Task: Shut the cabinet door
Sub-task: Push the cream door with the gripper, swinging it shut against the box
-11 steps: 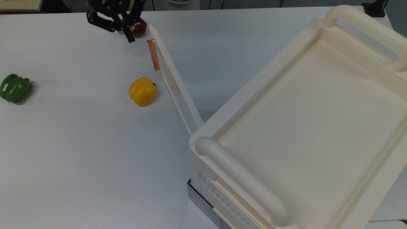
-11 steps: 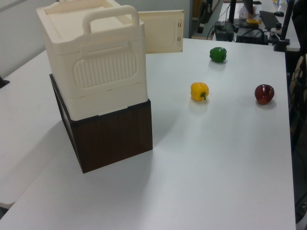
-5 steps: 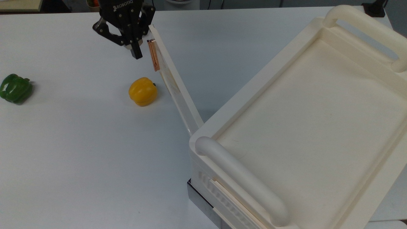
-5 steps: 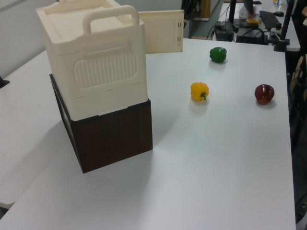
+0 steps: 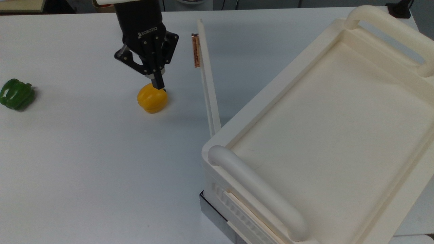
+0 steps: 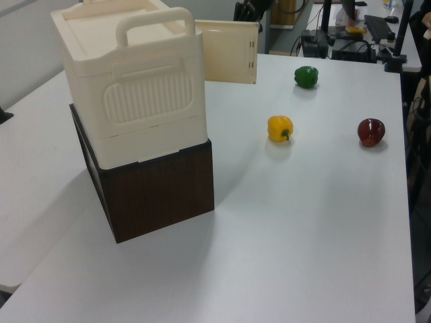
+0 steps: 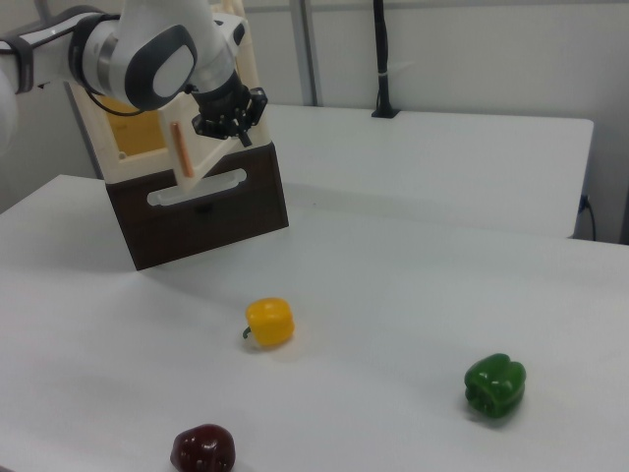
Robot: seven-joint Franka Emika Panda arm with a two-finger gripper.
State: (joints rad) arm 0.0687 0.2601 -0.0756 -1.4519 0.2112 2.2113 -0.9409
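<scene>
Green pepper [image 5: 16,94]: we see it near the left edge of the table [image 5: 84,162] in the top view, well apart from everything else; it has no part in the task.

Gripper [image 5: 156,81]: in the top view it hangs above the table, left of the door, with its tips over the far side of the yellow pepper. The two fingers stand close together and we see nothing between them. In the right view it is just beside the door's outer face, near the handle strip. We judge the fingers are kept together so that they work as one stiff pusher, not as a clamp.

Yellow pepper [image 5: 152,98]: it lies on the table under the gripper, left of the door and apart from it. We think it is too low to block the swing.

Door [image 5: 207,81]: it is open and stands out from the cabinet's front corner toward the far edge of the table. The copper strip [image 5: 195,51] is near its free edge, on the side facing the gripper.

Cabinet [image 5: 325,128]: it sits on a dark box [image 6: 155,188] on the right side of the table, so the door swings above the table.

Red pepper [image 6: 371,131]: it is near the table edge, well apart from the door.
</scene>
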